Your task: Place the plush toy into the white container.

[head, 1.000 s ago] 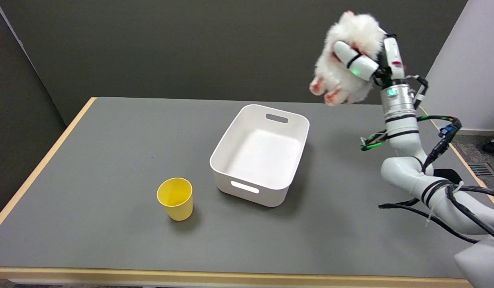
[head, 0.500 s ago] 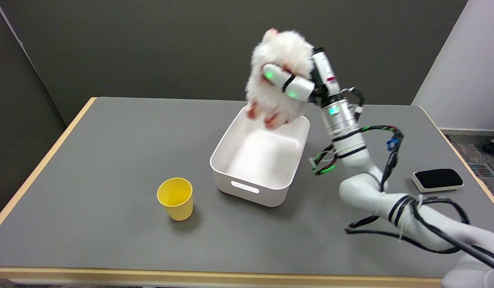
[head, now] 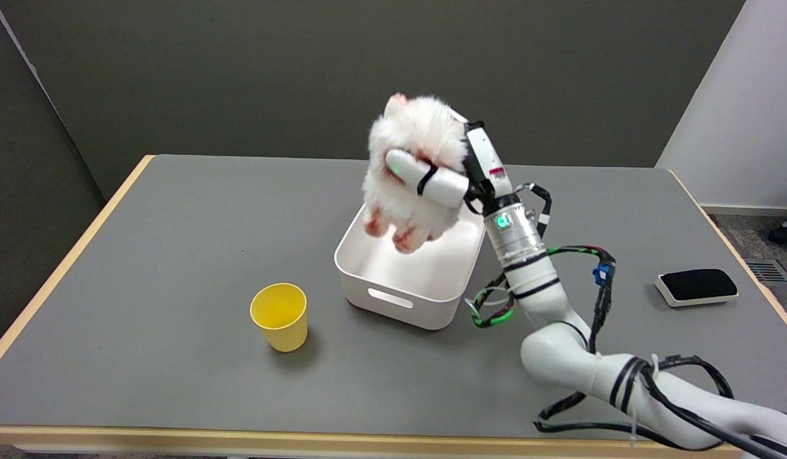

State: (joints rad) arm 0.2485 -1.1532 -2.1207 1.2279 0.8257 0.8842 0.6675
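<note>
**One plush toy, held over the bin**

One hand does the work: the right hand (head: pixel 451 175) grips the plush toy (head: pixel 411 167) from the side, its fingers (head: pixel 422 177) wrapped across the fluffy white body. The toy hangs in the air above the white container (head: pixel 411 290), its pink-soled feet pointing down toward the bin's open top, apparently clear of the rim (depth is hard to judge from this view).

The step in hand looks like the lowering and release. To do it well, the arm should bring the toy straight down over the middle of the container, away from the far wall, until the feet are below the rim. Only then should the fingers spread, since soft fur may cling to them and drag the toy sideways.

A yellow cup (head: pixel 279 316) stands on the grey table (head: pixel 176 223) left of the bin, and a black pad (head: pixel 696 286) lies well off to the right.
</note>
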